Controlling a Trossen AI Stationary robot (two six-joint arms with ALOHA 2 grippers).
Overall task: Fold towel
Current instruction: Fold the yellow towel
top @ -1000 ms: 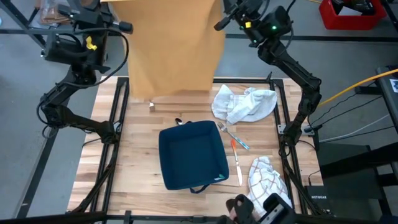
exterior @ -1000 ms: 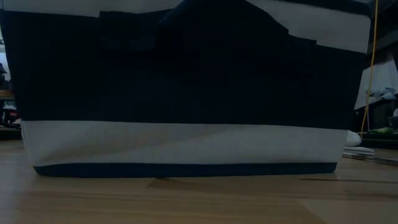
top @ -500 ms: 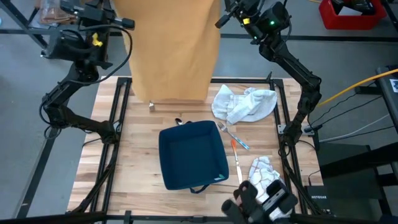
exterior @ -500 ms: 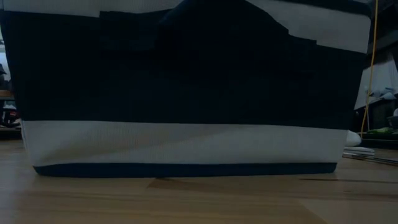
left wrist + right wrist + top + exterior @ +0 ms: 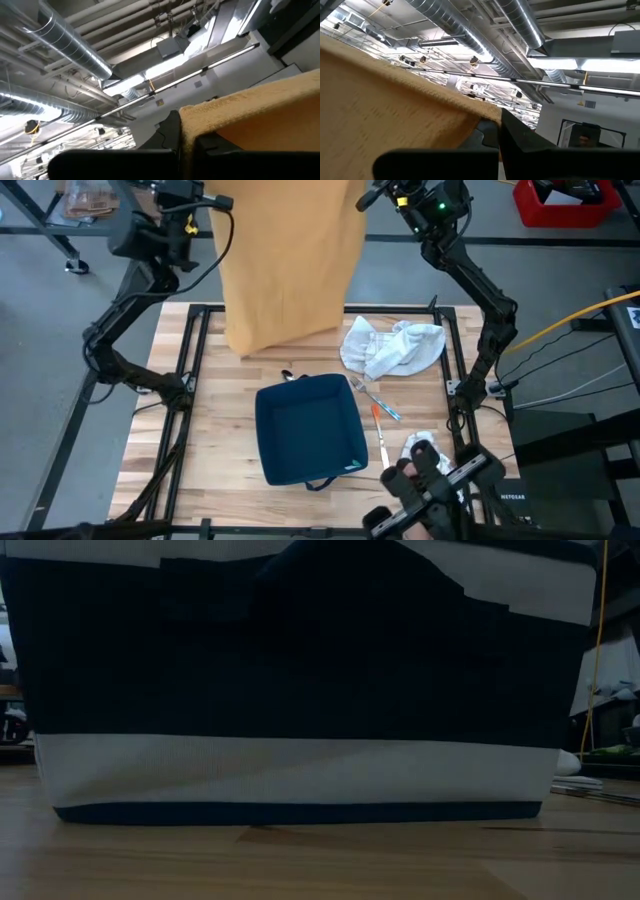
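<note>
Towel [image 5: 290, 260] hangs between left end effector [image 5: 218, 200] and right end effector [image 5: 368, 198], both clamping its top corners.

One readable marking: the white word "NETGEAR" on a flat black box [image 5: 509, 497] lying on the right edge of the slatted wooden bench [image 5: 215, 480], near its front right corner, in the high view. The small signs on the far white wall in both wrist views are too small to read. No legible text appears in the low view.
</note>
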